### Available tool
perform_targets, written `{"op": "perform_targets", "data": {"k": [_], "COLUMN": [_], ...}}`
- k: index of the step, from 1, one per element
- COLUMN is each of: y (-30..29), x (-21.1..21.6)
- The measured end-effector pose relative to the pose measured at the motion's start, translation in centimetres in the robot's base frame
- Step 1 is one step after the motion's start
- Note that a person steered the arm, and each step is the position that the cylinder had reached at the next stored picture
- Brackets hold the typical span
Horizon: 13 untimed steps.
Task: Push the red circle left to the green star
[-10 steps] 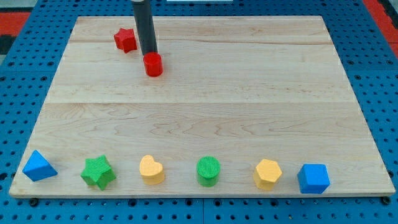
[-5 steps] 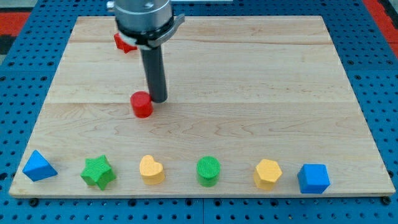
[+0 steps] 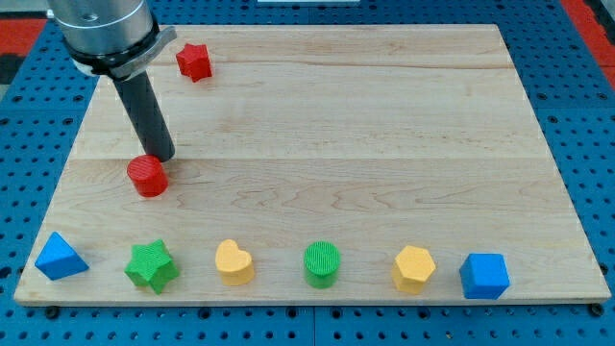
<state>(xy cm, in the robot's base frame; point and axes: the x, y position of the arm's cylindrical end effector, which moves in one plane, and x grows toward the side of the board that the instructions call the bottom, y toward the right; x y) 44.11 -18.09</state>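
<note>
The red circle (image 3: 148, 176) lies on the wooden board (image 3: 384, 125) at the view's left, about midway down. My tip (image 3: 162, 157) touches its upper right edge. The dark rod slants up to the view's top left. The green star (image 3: 152, 265) sits in the bottom row, almost straight below the red circle, well apart from it.
The bottom row holds a blue triangle (image 3: 60, 257), a yellow heart (image 3: 233, 261), a green circle (image 3: 322, 263), a yellow hexagon (image 3: 414, 268) and a blue cube (image 3: 484, 276). A red star (image 3: 194, 61) lies at the top left.
My tip has pushed the red circle from the upper middle-left down and to the view's left. The rod no longer covers the red star.
</note>
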Motion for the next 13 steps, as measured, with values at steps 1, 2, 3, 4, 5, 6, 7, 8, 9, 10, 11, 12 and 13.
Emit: {"op": "perform_targets", "data": {"k": [1, 2, 3, 4, 5, 6, 7, 8, 9, 10, 11, 12, 13], "y": [-0.5, -0.5, -0.5, -0.4, -0.7, -2.1, -2.8, -3.3, -4.6, -5.6, -5.4, -5.0, -4.5], "x": [1.1, 4.6, 7.1, 7.0, 6.4, 7.2, 7.2, 7.2, 7.2, 7.8, 9.0, 9.1, 8.6]}}
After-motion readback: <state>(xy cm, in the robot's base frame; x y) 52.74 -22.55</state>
